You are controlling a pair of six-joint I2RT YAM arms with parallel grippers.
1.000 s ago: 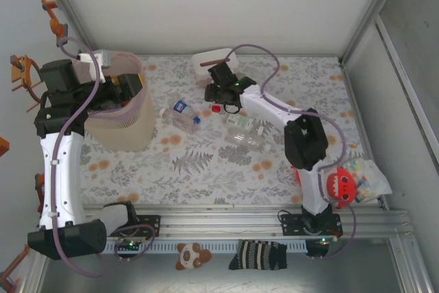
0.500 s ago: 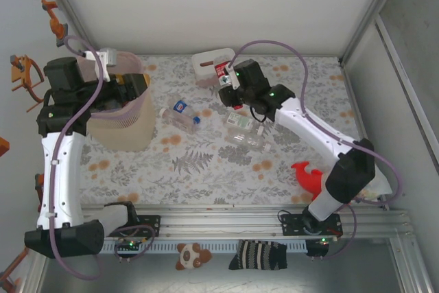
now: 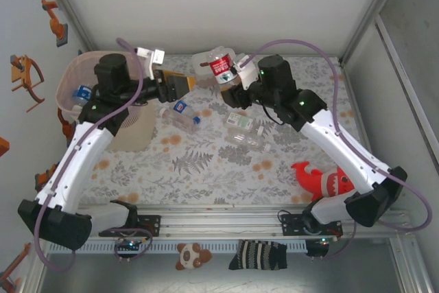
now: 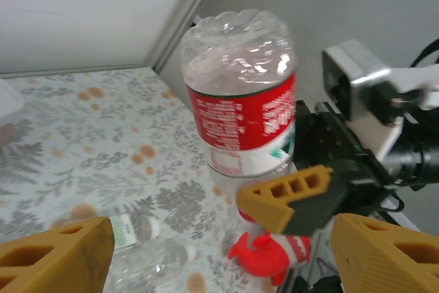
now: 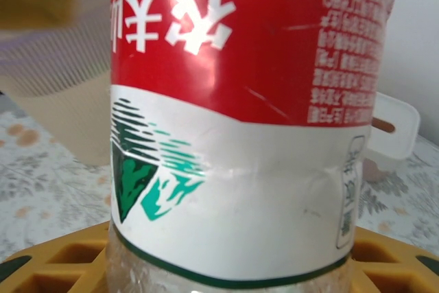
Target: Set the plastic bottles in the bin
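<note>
Pointing base-up, red-labelled bottle [image 4: 240,101] near-vertical in right end effector [image 3: 234,79].

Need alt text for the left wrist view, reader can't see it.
A clear plastic bottle with a red and white label, base up, is clamped low down by the right end effector. The left end effector is open, its yellow fingers at the bottom corners. On the floral table behind lie another clear bottle and a red plush shark.
</note>
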